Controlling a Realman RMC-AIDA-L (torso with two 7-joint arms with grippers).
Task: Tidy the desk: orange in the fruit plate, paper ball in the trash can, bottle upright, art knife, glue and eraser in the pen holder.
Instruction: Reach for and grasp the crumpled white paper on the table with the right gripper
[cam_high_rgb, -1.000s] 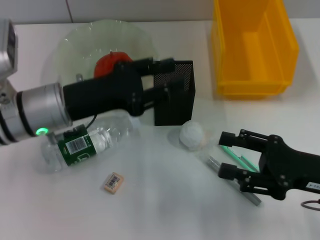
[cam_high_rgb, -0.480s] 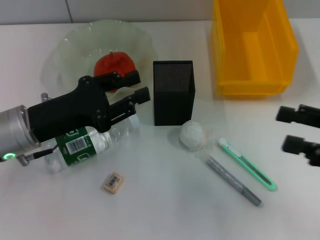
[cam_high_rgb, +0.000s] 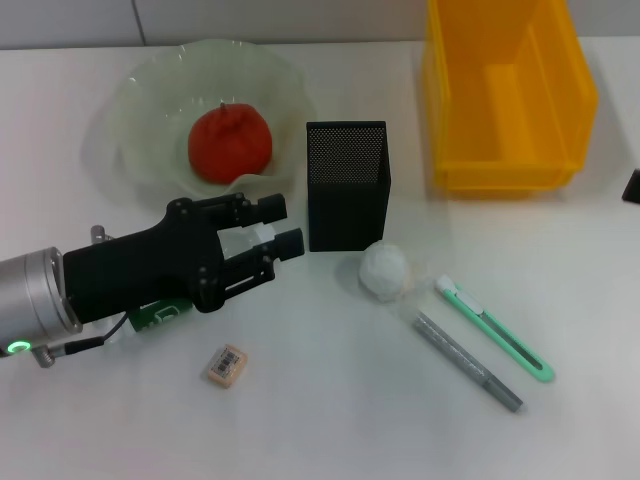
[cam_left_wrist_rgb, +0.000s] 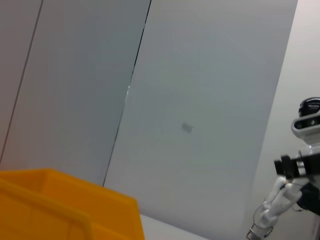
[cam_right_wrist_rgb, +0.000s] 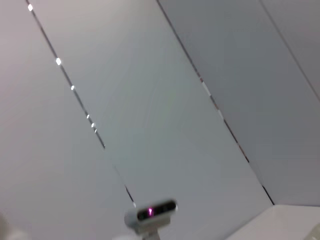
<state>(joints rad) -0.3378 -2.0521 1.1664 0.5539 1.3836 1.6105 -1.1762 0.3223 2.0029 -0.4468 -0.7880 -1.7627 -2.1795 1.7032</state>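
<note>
Nearest lies the eraser (cam_high_rgb: 228, 364), in front of the pen holder (cam_high_rgb: 347, 185). The left gripper (cam_high_rgb: 280, 224), jaws parted, hovers above the lying bottle (cam_high_rgb: 158, 314), mostly hidden beneath it beside the holder. It should clamp mid-body before tipping it upright. The right gripper (cam_high_rgb: 632, 186) barely shows; its jaws are indeterminate. Farther back, the orange (cam_high_rgb: 230, 142) sits plated.

No wording can be read. The eraser (cam_high_rgb: 228, 364), in front of the pen holder (cam_high_rgb: 347, 186), carries a barcode; the bottle's green label (cam_high_rgb: 160, 314) shows only illegible white marks.
</note>
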